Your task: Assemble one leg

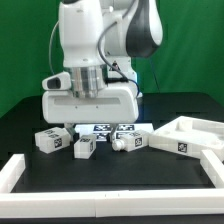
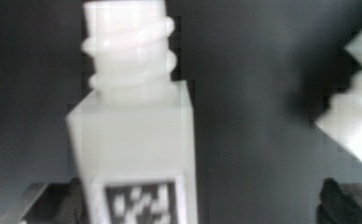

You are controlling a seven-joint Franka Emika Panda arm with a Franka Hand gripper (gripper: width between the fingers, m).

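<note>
The step in hand seems to be the reach for a leg [image 2: 133,120]. The gripper [image 2: 199,205] is open, and its fingers [image 2: 50,203] stand wide on both sides of the leg without touching it. The leg lies on the dark table [image 2: 249,60], between the fingers. Next, I think, the gripper must go lower and close squarely on the leg's body. No writing can be read, only a black-and-white tag [image 2: 139,200].

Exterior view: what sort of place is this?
Probably a robotics lab bench: green backdrop, black table ringed by a white frame, a tagged leg lying below the arm.
</note>
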